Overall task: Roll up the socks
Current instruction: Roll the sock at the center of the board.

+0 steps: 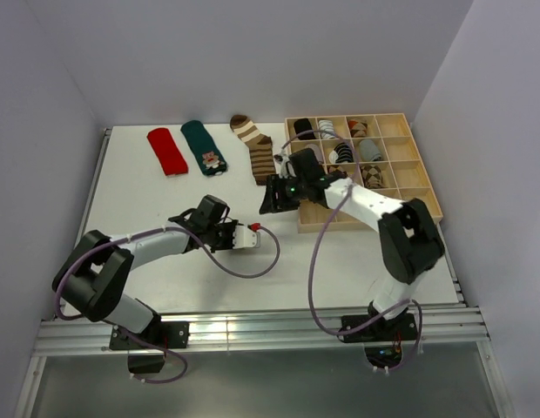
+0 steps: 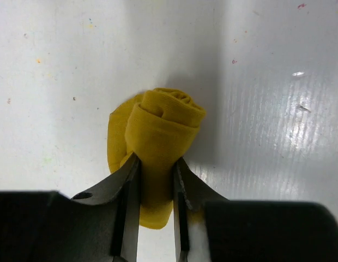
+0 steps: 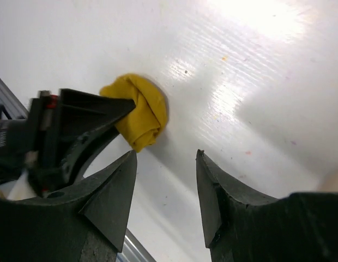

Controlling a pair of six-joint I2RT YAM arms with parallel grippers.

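The mustard yellow sock (image 2: 163, 131) is rolled into a tight bundle on the white table. My left gripper (image 2: 156, 169) is shut on its near end, one finger on each side. In the top view my left gripper (image 1: 237, 237) is at mid-table and covers the sock. My right gripper (image 3: 166, 155) is open and empty, hovering a short way from the yellow roll (image 3: 142, 112); in the top view it (image 1: 274, 202) is just beyond the left gripper. A plain red sock (image 1: 166, 151), a dark teal sock (image 1: 205, 147) and a brown-and-cream striped sock (image 1: 255, 146) lie flat at the back.
A wooden compartment tray (image 1: 422, 187) stands at the back right, with several rolled socks in its cells, among them brown argyle ones (image 1: 373, 177). The right arm reaches across the tray's near left corner. Walls close in on both sides.
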